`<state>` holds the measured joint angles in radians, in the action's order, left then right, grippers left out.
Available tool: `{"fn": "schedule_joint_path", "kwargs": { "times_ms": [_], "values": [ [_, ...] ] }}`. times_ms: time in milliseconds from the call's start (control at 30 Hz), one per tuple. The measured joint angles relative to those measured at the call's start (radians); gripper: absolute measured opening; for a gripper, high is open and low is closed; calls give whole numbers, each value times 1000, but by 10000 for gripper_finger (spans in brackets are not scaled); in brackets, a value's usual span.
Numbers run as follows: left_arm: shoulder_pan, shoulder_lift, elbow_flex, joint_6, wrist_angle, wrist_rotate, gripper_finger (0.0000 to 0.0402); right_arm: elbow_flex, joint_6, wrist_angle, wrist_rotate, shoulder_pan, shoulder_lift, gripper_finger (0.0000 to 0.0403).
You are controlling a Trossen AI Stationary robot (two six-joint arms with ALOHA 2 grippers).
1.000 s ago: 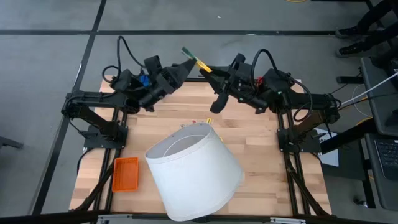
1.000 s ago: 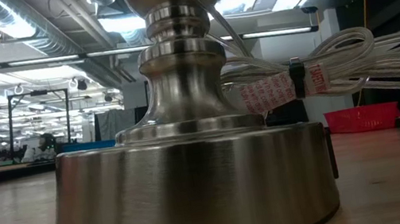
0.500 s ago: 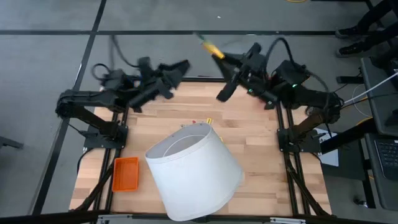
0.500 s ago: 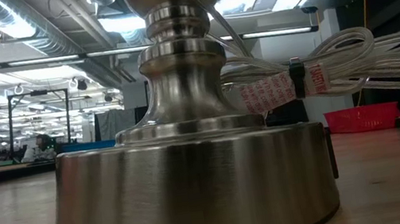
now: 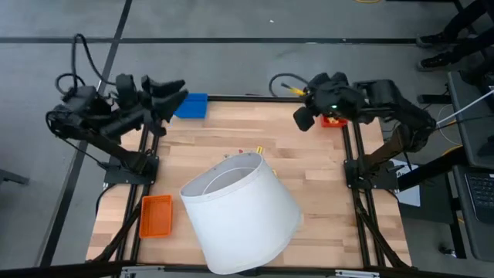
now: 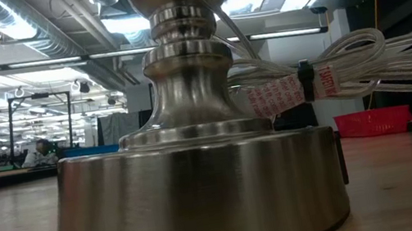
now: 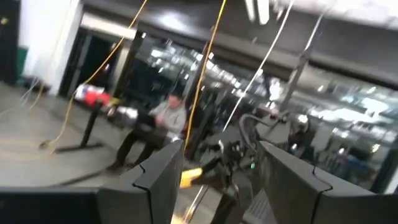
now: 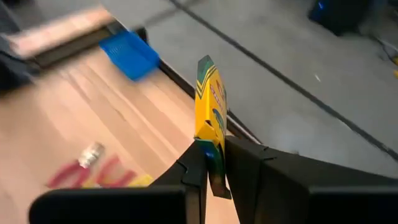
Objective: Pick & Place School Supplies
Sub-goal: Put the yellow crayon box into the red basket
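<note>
Two arms hang over the desk's [image 5: 324, 193] far corners. Nothing lies between the left gripper's [image 7: 217, 180] parted fingers. Beyond the right gripper's [image 8: 213, 163] fingers lie a blue tray [image 8: 129, 54] and red-handled scissors [image 8: 84, 171]. Those fingers pinch a yellow-and-green crayon box [image 8: 209, 118], upright between them. A white lampshade [image 5: 239, 215] covers mid-desk.

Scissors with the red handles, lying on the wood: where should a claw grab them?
Probably from straight above: the scissors lie flat on the table, so pinch across their red handles. The white shade stands right beside them, crowding a sideways approach. The left claw is open.
</note>
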<state>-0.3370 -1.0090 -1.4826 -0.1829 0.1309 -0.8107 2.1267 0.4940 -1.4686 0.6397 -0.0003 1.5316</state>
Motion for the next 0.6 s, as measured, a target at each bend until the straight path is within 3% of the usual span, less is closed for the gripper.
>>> {"fn": "schedule_joint_path", "kwargs": {
  "times_ms": [133, 333, 600],
  "values": [
    [-49, 4, 52, -42, 31, -75, 200, -127, 25, -14, -38, -77, -56, 43],
    [-100, 2, 103, -87, 23, -145, 202, -442, 30, 5, -184, -304, -185, 41],
    [-156, 2, 108, -78, 23, -270, 202, -862, 65, 222, -390, -623, -385, 40]
  ]
}}
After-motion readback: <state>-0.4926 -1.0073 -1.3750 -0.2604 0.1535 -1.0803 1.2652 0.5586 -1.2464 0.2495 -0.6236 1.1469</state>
